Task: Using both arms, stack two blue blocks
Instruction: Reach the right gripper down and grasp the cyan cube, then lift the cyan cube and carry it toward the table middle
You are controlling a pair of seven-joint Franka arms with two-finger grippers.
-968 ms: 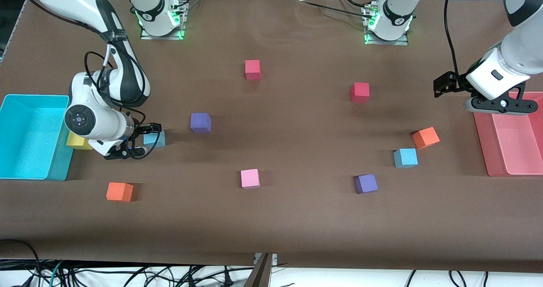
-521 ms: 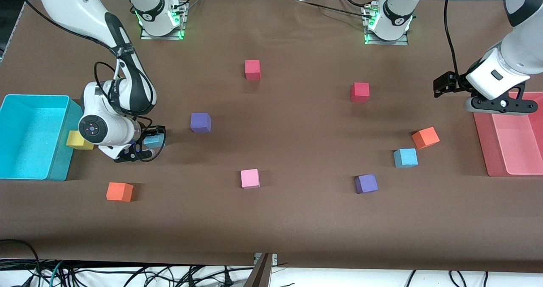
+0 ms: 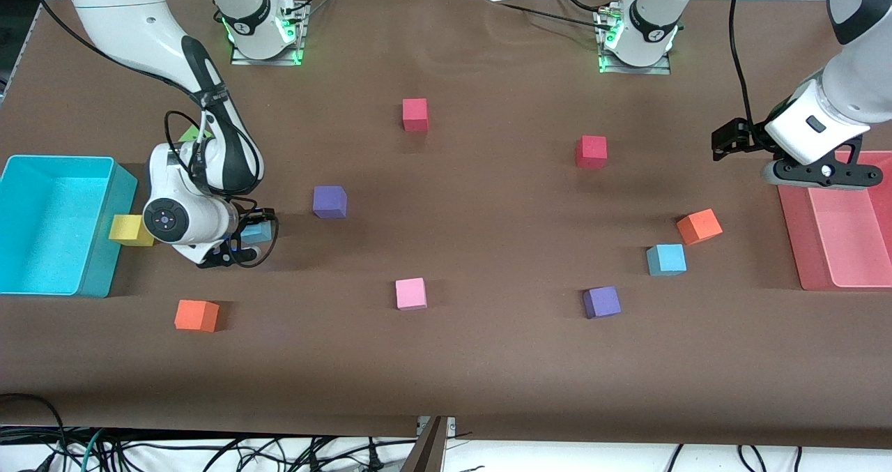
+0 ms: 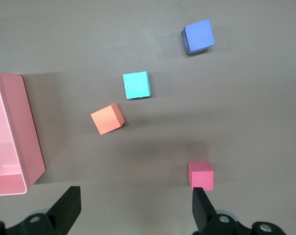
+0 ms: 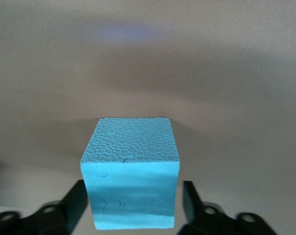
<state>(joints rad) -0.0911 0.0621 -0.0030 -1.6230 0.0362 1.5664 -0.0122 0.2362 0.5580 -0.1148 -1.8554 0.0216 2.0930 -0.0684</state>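
Brown-covered table (image 3: 488,374), evenly lit; tangled black cables (image 3: 209,451) along its near edge.

Blue block (image 4: 136,84) beside orange cube (image 4: 107,118); apart.

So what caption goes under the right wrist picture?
Right claw down at the table, a finger on each side of a sky-blue foam cube.

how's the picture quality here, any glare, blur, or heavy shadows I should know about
Front view: even light, soft shadows beside each cube, green glow at both arm bases. Right wrist view: blue block sharp between the right gripper fingers, table soft. Left wrist view: crisp; left gripper dark at the edge.
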